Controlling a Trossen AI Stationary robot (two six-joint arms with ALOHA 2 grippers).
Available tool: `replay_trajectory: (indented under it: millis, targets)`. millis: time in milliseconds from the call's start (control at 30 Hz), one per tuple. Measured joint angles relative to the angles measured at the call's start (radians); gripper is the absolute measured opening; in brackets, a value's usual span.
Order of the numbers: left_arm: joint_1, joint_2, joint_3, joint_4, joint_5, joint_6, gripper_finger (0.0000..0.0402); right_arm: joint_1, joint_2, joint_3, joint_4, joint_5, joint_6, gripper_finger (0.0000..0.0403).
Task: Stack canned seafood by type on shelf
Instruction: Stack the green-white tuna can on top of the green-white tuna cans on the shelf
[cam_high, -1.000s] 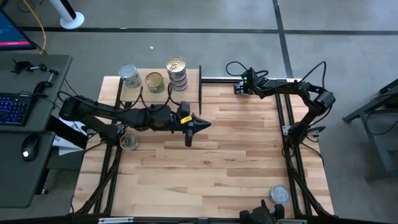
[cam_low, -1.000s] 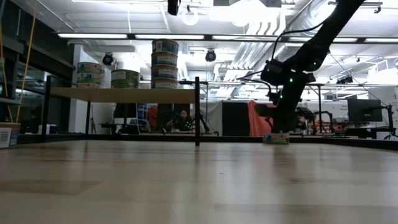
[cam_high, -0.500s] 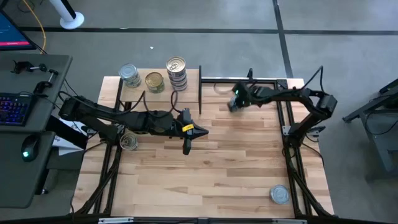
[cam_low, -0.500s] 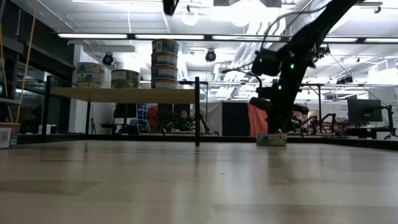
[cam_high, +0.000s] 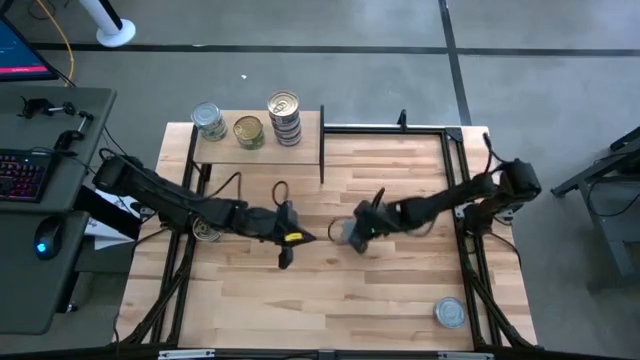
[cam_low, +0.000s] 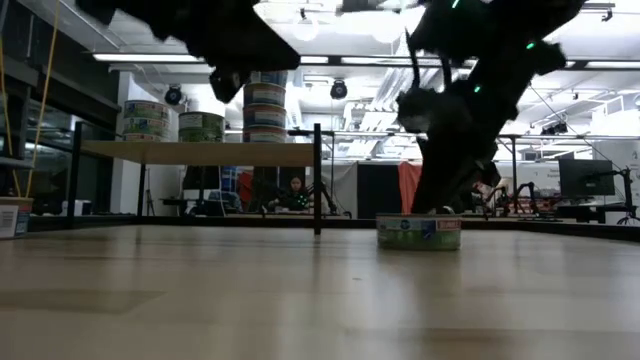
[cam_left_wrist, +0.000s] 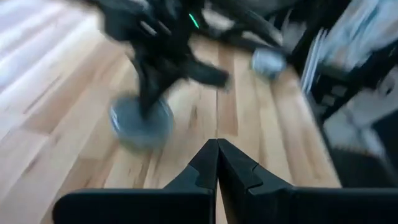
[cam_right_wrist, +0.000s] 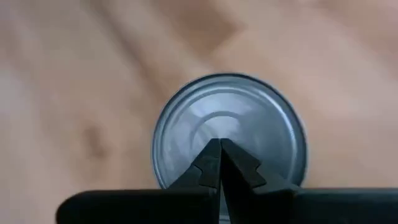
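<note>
Shelf (cam_high: 222, 152) stands at the far left corner of the table (cam_high: 330, 290). On its board: a pile of two tins with a silver top (cam_high: 208, 121), one gold-topped tin (cam_high: 248, 131) beside it, and a stack of tins (cam_high: 284, 116) with a gold top nearest the inner upright. In the low view the stack (cam_low: 264, 104) stands taller than the two lower piles.

One silver-topped tin (cam_high: 343, 232) sits flat near mid-table; side label greenish and white (cam_low: 418, 232). Right pincer (cam_high: 358, 238) hangs right above this tin, fingers together, tips over the lid (cam_right_wrist: 229, 127); whether they touch it cannot be told.

Left pincer (cam_high: 283, 258) is just beside, over bare table, fingers together, holding nothing.

Another tin (cam_high: 450, 313) lies near the front right edge. One more (cam_high: 205, 231) lies by the left edge, partly under the left arm.
</note>
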Motion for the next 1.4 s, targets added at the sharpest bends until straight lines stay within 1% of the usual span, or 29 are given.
replay_trajectory:
  millis: [67,133,267,367,467,533,633,700,767,867,967,1067,1200,1267,1400]
  targets:
    - [0.001,0.0,-0.084,0.158,-0.009,0.004,0.0,0.043,0.02,0.0,0.065,-0.001,0.003,0.0]
    - [0.001,0.0,-0.157,0.227,-0.01,0.006,0.0,0.073,0.054,0.01,0.114,-0.005,0.0,0.0]
    - [-0.005,0.0,-0.241,0.215,-0.007,0.048,0.0,0.108,0.151,0.099,0.143,0.003,-0.021,0.0]
    - [-0.017,0.001,-0.282,0.206,-0.004,0.126,0.0,0.116,0.249,0.212,0.163,0.002,-0.112,0.0]
    - [-0.026,0.0,-0.3,0.2,-0.003,0.186,0.0,0.112,0.343,0.358,0.16,-0.021,-0.213,0.0]
    - [-0.035,0.0,-0.301,0.201,-0.003,0.213,0.0,0.101,0.372,0.457,0.111,-0.049,-0.255,0.0]
    - [-0.051,0.0,-0.301,0.211,-0.003,0.244,0.0,0.086,0.368,0.58,-0.052,-0.065,-0.317,0.0]
    - [-0.064,0.001,-0.301,0.229,-0.008,0.253,0.0,0.081,0.356,0.633,-0.189,-0.055,-0.358,0.0]
    - [-0.078,0.017,-0.299,0.263,-0.012,0.274,0.0,0.079,0.336,0.653,-0.279,-0.056,-0.401,0.0]
    - [-0.098,0.064,-0.294,0.295,-0.034,0.326,0.0,0.081,0.292,0.607,-0.352,-0.076,-0.427,0.0]
    - [-0.109,0.142,-0.246,0.289,-0.06,0.331,0.0,0.09,0.254,0.486,-0.348,-0.099,-0.411,0.0]
    - [-0.116,0.24,-0.165,0.282,-0.062,0.341,0.0,0.1,0.21,0.354,-0.216,-0.135,-0.373,0.0]
    - [-0.121,0.332,-0.08,0.187,-0.07,0.32,0.0,0.12,0.204,0.252,-0.052,-0.214,-0.364,0.0]
    - [-0.125,0.346,-0.053,0.146,-0.094,0.277,0.0,0.134,0.206,0.227,0.039,-0.21,-0.386,0.0]
    - [-0.142,0.347,-0.045,0.117,-0.137,0.237,0.0,0.152,0.215,0.204,0.11,-0.141,-0.447,0.0]
